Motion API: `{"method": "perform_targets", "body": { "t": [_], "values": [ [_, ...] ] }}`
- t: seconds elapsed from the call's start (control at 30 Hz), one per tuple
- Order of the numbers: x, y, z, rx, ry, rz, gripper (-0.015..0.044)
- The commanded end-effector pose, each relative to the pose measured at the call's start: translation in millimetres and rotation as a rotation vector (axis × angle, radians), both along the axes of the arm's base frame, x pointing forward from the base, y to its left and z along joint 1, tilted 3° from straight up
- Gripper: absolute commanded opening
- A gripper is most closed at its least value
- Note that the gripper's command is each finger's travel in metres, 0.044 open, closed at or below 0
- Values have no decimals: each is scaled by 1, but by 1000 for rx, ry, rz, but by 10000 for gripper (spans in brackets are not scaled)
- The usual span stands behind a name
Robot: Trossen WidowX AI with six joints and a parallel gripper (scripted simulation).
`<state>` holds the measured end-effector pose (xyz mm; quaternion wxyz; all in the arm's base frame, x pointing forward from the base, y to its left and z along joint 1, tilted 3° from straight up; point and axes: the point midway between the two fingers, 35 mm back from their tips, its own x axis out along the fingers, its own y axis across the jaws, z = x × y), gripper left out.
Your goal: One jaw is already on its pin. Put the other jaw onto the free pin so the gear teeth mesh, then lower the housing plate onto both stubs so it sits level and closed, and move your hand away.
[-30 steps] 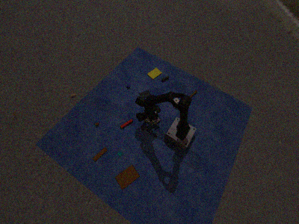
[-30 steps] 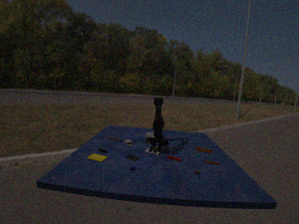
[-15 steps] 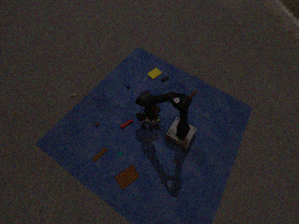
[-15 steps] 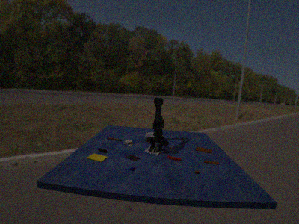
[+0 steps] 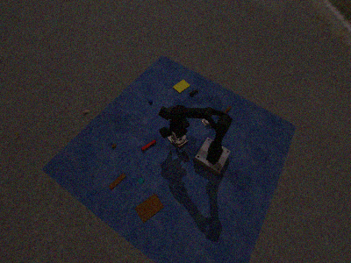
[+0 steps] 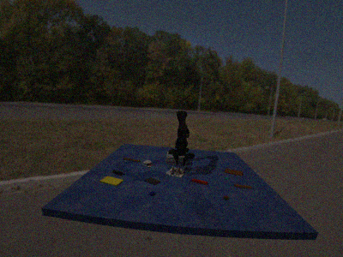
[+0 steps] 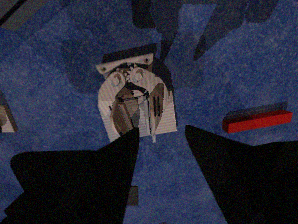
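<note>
1. The blue mat [image 5: 88, 162] [image 6: 171, 214] [image 7: 45, 65] looks matt and mottled, like cloth.
2. The pale jaw mechanism [image 5: 180, 142] [image 6: 175, 172] [image 7: 168, 120] looks like matt plastic, finely ridged along its base.
3. The red bar [image 5: 148, 145] [image 6: 200, 182] [image 7: 257, 122] looks smooth, like plastic.
4. The gripper [image 5: 179, 137] [image 6: 179, 165] [image 7: 162, 130] has matt black fingers; their material is unclear.
5. The yellow plate [image 5: 181, 86] [image 6: 111, 181] looks flat and matt, its material too small to tell.
</note>
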<state>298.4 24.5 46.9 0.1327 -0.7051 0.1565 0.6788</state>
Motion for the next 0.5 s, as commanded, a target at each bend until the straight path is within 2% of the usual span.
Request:
{"method": "perform_targets", "body": {
  "t": [0.0, 0.2, 0.47],
  "values": [
    [0, -1, -1, 0, 1, -9, 277],
    [2, -8, 3, 1, -18, -86, 434],
    [4, -42, 8, 3, -26, -265, 440]
  ]
}}
